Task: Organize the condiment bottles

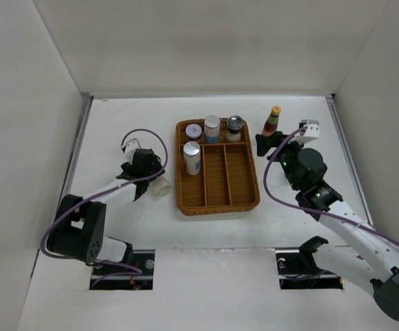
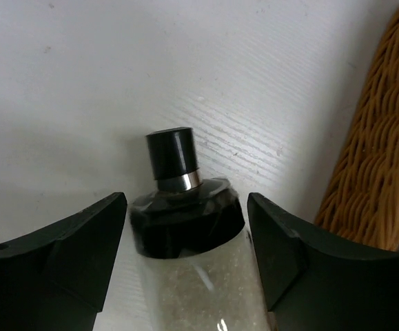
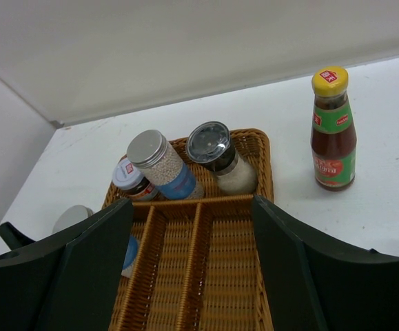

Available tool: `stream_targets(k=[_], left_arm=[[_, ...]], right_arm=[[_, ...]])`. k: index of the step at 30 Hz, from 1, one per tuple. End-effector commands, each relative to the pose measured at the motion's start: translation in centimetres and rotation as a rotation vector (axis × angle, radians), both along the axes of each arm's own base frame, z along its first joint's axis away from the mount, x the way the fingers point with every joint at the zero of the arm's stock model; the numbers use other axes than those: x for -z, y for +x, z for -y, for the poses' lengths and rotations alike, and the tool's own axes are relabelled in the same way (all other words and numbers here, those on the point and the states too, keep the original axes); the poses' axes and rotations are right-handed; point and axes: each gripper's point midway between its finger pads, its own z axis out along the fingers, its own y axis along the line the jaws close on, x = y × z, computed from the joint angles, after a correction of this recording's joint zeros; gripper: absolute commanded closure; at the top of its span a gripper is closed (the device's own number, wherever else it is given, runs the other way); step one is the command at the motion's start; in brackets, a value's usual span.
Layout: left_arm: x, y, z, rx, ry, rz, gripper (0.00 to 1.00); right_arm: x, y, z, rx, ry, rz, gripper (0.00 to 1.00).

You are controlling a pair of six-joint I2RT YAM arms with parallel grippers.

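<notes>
The brown wicker tray [image 1: 244, 198] holds several condiment bottles: a small white-lidded jar [image 1: 193, 132], a silver-lidded blue-label bottle [image 1: 212, 128], a dark-lidded shaker [image 1: 234, 127] and a white silver-lidded bottle [image 1: 192, 157]. Left of the tray a black-capped pale bottle [image 2: 199, 283] lies on the table. My left gripper [image 2: 187, 200] is open, its fingers close on both sides of that bottle. The slim red sauce bottle [image 3: 333, 131] with a yellow cap stands on the table right of the tray. My right gripper [image 3: 192, 203] hangs open and empty over the tray's right side.
White walls enclose the table on three sides. The tray's three long compartments [image 3: 213, 276] hold nothing, apart from the silver-lidded bottle in the left one. Purple cables loop from both wrists. The tray's rim [image 2: 378, 158] runs close to the right of my left gripper.
</notes>
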Motion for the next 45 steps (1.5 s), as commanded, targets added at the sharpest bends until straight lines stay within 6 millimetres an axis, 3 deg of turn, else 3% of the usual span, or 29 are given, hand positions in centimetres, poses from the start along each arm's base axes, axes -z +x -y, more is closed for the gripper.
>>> stream_targets(k=[1,4,8,11,14,18,25,31,36,42,45], left_arm=[[-0.6,1.3,0.4,-0.005,-0.024,0.041,0.32],[0.3,1.1,0.3,-0.014,-0.024,0.031,0.33],[0.3,1.7,0.1,-0.023,-0.032,0.05,0.55],[-1.7,2.0,0.5,-0.021,-0.039,0.112,0.69],[-5.6,1.6,0.7,-0.023,-0.027,0.222,0.75],[-9.5,-0.3,0.7,-0.018,0.02,0.325,0.78],[-10.4,-3.9,1.3,0.027,0.047,0.384,0.84],[-11.2,-4.7,1.0,0.031,0.069,0.404,0.85],[-11.7,-4.7,2.1,0.08,0.059,0.391,0.87],[-14.9,-6.3,2.1,0.118,0.047,0.419,0.88],[-17.2,-7.2,3.1,0.156,0.021,0.45,0.88]], right_arm=[[-2.8,-0.3,-0.6,-0.024,0.036,0.066,0.24],[-2.9,-0.4,-0.6,-0.027,0.04,0.068,0.24],[-2.7,-0.3,-0.6,-0.024,0.035,0.065,0.24],[-2.5,-0.2,-0.7,-0.027,0.034,0.061,0.24],[-2.5,-0.2,-0.8,-0.029,0.037,0.062,0.24],[-2.5,-0.1,-0.7,-0.024,0.036,0.06,0.24],[-2.5,-0.3,-0.6,-0.026,0.039,0.063,0.23],[-2.3,-0.2,-0.4,-0.018,0.039,0.06,0.22],[-2.0,0.0,-0.5,-0.02,0.035,0.053,0.22],[-2.0,0.1,-0.4,-0.015,0.035,0.053,0.21],[-2.0,0.0,-0.3,-0.013,0.036,0.056,0.2]])
